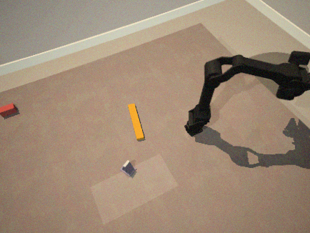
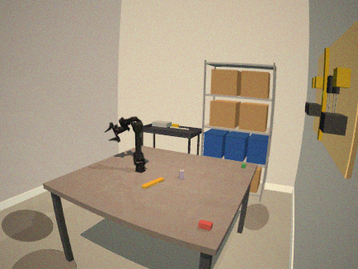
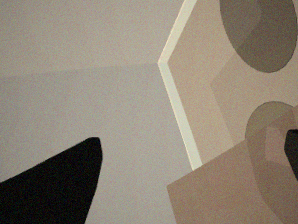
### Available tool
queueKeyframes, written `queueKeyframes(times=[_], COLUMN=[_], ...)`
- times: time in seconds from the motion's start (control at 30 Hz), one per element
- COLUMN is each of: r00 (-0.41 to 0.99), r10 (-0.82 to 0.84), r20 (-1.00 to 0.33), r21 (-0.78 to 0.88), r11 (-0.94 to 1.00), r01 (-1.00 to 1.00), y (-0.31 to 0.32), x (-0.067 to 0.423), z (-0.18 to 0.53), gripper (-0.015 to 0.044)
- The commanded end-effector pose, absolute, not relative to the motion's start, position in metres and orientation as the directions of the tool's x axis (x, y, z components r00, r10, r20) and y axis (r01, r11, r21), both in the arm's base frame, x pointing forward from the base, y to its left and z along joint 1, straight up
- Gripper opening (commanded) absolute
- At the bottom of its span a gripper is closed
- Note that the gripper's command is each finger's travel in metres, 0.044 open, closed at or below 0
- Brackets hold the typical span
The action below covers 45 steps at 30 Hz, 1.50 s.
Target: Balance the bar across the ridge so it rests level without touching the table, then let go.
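While my gripper (image 1: 196, 126) hangs in the air with its jaws spread wide and nothing between them, the orange bar (image 1: 136, 121) lies flat on the table (image 1: 53, 150), well apart from me and near the small purple ridge (image 1: 128, 168). If I take the bar off its middle, I judge it will tip if I set it on that narrow ridge and drop an end onto the table.

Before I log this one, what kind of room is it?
Probably a storeroom or workshop: a metal shelf rack with cardboard and blue boxes, a wall-mounted tool board, and a work table carrying the robot arm.
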<state>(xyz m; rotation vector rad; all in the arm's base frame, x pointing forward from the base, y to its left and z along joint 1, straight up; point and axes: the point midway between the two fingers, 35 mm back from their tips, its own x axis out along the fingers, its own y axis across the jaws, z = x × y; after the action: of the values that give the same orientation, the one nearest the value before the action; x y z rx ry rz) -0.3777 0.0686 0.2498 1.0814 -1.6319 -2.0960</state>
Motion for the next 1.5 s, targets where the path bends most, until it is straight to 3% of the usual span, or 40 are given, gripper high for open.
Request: queueKeyframes(times=[0.0, 0.1, 0.63, 0.9, 1.47], r00=[-0.685, -0.707, -0.808, -0.823, -0.824], r10=[-0.616, -0.58, -0.349, -0.235, -0.004], r20=[-0.388, -0.404, -0.475, -0.516, -0.566], r21=[0.918, 0.911, 0.856, 0.836, 0.743], r11=[-0.327, -0.324, -0.397, -0.349, -0.435], r01=[-0.226, -0.255, -0.332, -0.425, -0.508], y=[0.069, 0.08, 0.166, 0.203, 0.272], x=[-0.377, -0.374, -0.339, -0.311, -0.249], z=[0.25, 0.248, 0.237, 0.227, 0.218], gripper=[0.0374, 0.0315, 0.0315, 0.0315, 0.0315])
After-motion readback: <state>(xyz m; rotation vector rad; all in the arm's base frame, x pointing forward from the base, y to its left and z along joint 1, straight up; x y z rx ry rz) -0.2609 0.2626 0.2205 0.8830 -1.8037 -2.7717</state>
